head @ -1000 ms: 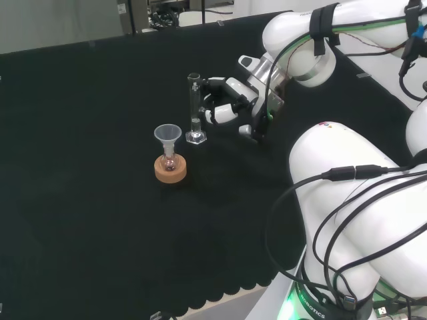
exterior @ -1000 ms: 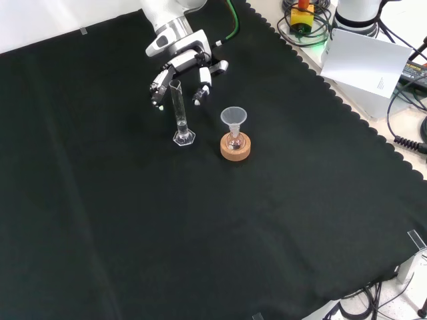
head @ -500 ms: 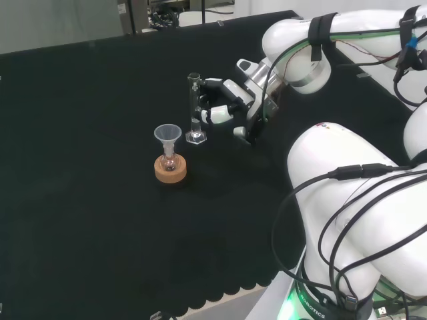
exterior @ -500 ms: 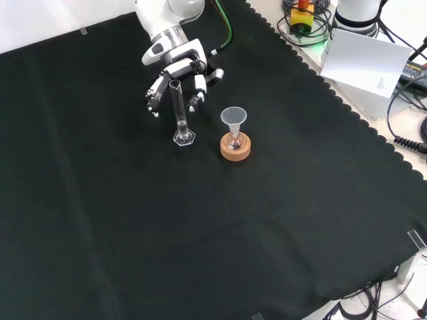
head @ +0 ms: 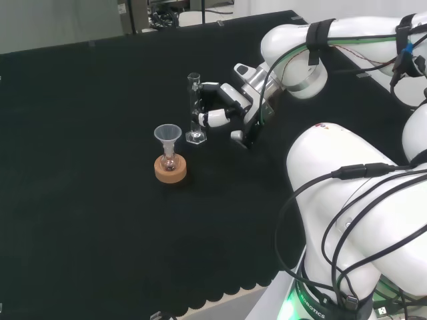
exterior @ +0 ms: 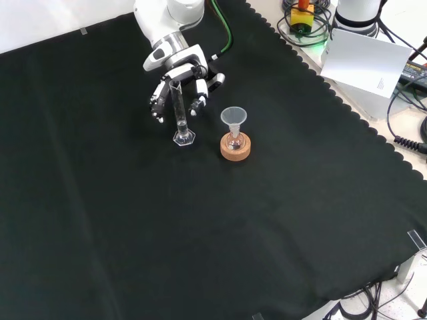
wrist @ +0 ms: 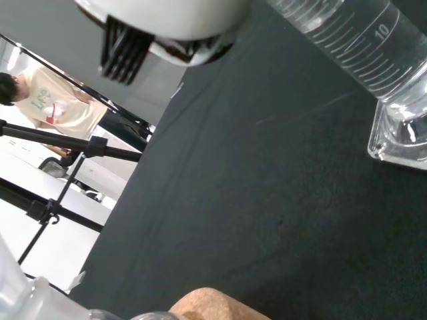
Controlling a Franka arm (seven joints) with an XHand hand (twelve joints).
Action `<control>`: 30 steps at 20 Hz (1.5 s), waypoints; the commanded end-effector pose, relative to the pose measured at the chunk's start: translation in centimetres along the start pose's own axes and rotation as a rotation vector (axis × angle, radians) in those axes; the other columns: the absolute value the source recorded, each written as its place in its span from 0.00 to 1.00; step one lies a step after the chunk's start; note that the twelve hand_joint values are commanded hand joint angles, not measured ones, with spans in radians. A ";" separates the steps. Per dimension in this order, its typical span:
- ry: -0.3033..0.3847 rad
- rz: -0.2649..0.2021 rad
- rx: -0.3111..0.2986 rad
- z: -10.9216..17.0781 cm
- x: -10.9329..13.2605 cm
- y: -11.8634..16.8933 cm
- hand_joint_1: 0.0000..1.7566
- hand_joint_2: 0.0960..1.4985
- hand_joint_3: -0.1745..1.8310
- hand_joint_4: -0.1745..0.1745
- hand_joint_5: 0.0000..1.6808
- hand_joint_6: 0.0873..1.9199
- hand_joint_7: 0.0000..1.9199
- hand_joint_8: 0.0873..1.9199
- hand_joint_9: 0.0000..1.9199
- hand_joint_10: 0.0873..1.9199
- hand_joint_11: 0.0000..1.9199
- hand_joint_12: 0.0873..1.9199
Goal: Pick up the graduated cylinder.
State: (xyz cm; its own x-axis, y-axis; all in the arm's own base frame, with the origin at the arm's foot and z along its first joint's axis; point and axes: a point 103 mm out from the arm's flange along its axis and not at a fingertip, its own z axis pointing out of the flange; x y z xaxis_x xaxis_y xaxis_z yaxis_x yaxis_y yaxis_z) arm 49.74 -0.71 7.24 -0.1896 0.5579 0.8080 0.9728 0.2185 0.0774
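A tall, narrow clear cylinder with printed graduation lines and a flat hexagonal foot stands upright on the black cloth. The black and white hand sits right behind it in the front view, fingers loosely spread on either side of the tube and not closed on it. Just beside the cylinder, a small clear flask rests in a round cork ring, with a clear cone-shaped funnel in its neck.

even overhead light; faint shadows; blurred white part in wrist view
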 end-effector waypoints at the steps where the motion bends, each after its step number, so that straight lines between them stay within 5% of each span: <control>1: 0.036 -0.009 0.009 0.5 0.1 0.0 0.62 0.34 0.47 0.37 0.34 0.21 0.31 0.28 0.44 0.18 0.31 0.60; 12: 0.104 -0.008 -0.005 1.1 0.0 0.1 0.62 0.34 0.47 0.41 0.31 0.27 0.30 0.27 0.42 0.16 0.27 0.62; 30: 0.120 -0.005 -0.015 1.0 -0.4 0.1 0.62 0.36 0.47 0.45 0.35 0.31 0.32 0.28 0.45 0.18 0.31 0.61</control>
State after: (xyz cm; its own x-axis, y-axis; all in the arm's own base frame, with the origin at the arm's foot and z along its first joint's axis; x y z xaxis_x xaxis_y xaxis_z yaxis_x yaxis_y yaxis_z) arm 49.84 0.31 6.34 -0.1805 0.4624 0.8681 0.9728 0.2140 0.0884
